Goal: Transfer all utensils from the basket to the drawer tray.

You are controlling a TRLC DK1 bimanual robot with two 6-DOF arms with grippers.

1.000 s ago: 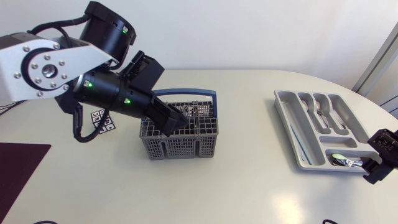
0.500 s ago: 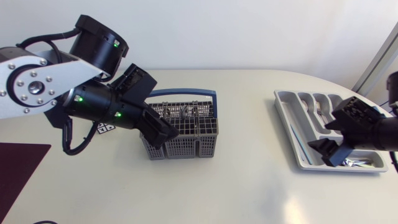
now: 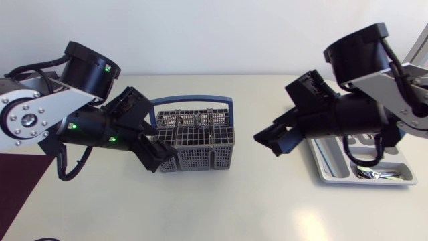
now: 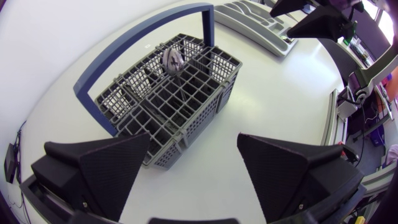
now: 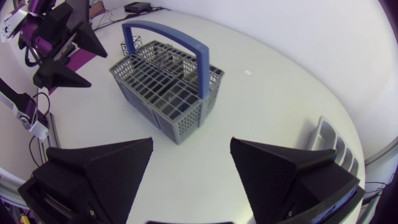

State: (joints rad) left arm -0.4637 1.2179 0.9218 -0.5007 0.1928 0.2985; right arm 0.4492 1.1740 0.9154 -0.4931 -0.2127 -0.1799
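- The left gripper (image 3: 160,151) (image 4: 194,140) stood with its fingers spread wide and nothing between them, just beside the basket's left front corner.
- The right gripper (image 3: 273,142) (image 5: 191,143) was likewise spread and empty, to the right of the basket and apart from it.
- The basket (image 3: 195,148) (image 4: 186,99) (image 5: 163,93), one grey mesh box with a blue handle (image 3: 192,101) arched over it, sat on the white table (image 3: 221,201) between the two grippers.
- A few silver utensils (image 3: 202,119) (image 4: 172,60) stood in the basket's rear compartments; their exact number could not be made out.
- The one grey drawer tray (image 3: 322,161) (image 4: 249,18) (image 5: 326,134) lay well to the right of the basket, beyond the right gripper.
- The right arm (image 3: 354,114) crossed above most of the tray and hid its slots; several silver utensils (image 3: 368,173) showed in the uncovered front compartment.
- The left arm (image 3: 87,124), with small green lights on it, came in from the basket's left.
- A dark red mat (image 3: 17,194) lay far left of the basket.
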